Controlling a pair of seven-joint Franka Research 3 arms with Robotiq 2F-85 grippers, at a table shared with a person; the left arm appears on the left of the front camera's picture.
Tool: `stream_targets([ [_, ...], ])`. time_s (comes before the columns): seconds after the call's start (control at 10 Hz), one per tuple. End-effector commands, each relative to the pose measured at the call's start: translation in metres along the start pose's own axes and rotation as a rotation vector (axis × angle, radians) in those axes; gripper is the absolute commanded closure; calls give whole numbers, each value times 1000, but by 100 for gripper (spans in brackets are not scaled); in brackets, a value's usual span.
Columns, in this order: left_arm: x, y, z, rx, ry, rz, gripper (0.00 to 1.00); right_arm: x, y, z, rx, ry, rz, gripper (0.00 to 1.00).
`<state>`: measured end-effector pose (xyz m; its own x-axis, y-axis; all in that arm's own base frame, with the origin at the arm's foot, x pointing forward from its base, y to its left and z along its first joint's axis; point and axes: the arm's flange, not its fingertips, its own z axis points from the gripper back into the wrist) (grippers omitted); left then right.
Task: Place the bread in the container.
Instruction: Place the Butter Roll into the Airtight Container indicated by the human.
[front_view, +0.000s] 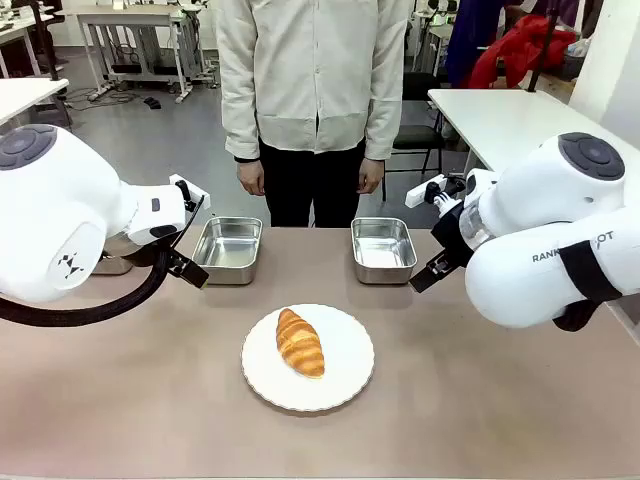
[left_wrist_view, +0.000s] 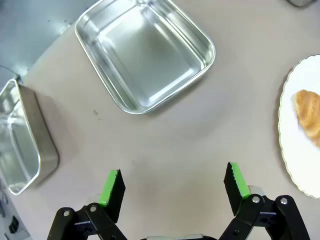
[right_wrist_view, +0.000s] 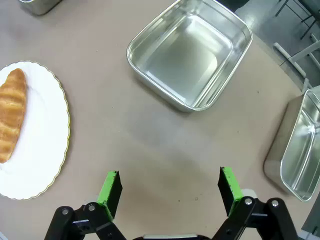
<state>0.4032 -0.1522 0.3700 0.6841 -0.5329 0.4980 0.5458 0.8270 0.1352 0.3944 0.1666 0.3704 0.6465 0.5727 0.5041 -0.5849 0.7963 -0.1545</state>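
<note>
bread (front_view: 300, 342) on white plate (front_view: 350, 370), mid-table (front_view: 450, 410) | left pincer (left_wrist_view: 175, 182) and right pincer (right_wrist_view: 170, 187) both spread wide, empty | risks: glossy crust may slip or crush when squeezed; plate may skid; shallow container (front_view: 228, 274) invites overshoot

Pans (front_view: 229, 250) beyond plate (front_view: 345, 372): polished metal, mirror-bright. Plate: smooth, glossy white. Bread (front_view: 300, 342): glossy ridged crust. Table (front_view: 480, 400): matt, smooth.
</note>
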Motion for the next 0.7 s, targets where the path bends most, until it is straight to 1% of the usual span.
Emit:
stream_targets([
  [0.0,0,0,0,0,0,0,0,0,0,0,0,0,0,0],
  [0.6,0,0,0,0,0,0,0,0,0,0,0,0,0,0],
])
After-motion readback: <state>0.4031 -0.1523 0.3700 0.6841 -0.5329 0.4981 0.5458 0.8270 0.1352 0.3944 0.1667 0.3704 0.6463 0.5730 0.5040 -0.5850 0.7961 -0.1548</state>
